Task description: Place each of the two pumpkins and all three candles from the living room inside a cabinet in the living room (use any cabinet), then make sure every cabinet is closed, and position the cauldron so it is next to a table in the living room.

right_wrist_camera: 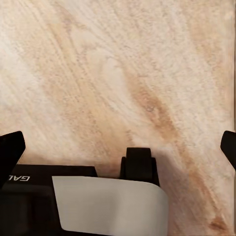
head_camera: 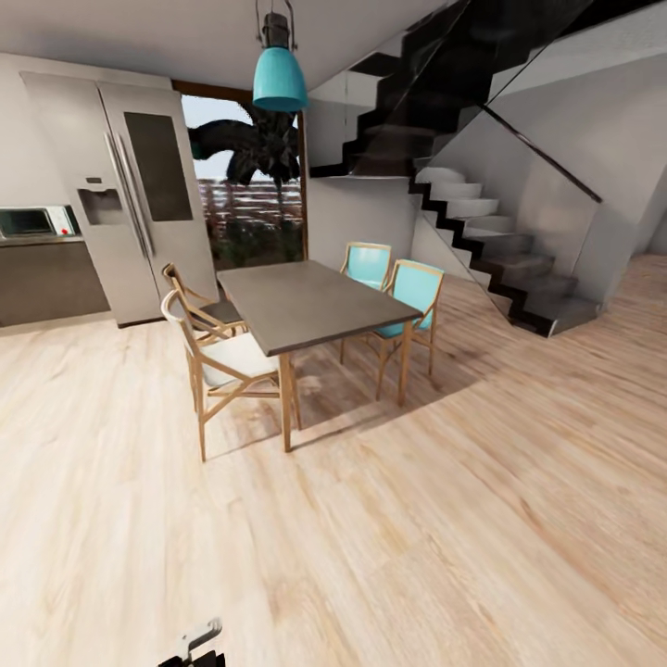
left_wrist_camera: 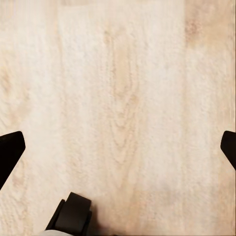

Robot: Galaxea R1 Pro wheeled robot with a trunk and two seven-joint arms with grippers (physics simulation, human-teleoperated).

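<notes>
In transit | we face grey-topped wooden dining table [head_camera: 310, 301], steel fridge [head_camera: 139, 195] behind it | task things unseen | both grippers spread, empty over plank floor [head_camera: 417, 537].

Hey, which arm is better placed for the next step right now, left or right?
Neither yet. Both pincers, left and right, hang open over bare plank floor, holding nothing. Ahead stands a dining table, with no pumpkin or candle in sight.

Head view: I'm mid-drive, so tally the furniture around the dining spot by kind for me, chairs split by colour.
Dining table: 1
Turquoise chairs: 2, one behind the other
Pale-cushioned wooden chair: 1, nearer the camera
Dark-seated wooden chair: 1, beyond it
Turquoise pendant lamp: 1
Refrigerator: 1
Total: 7
</notes>
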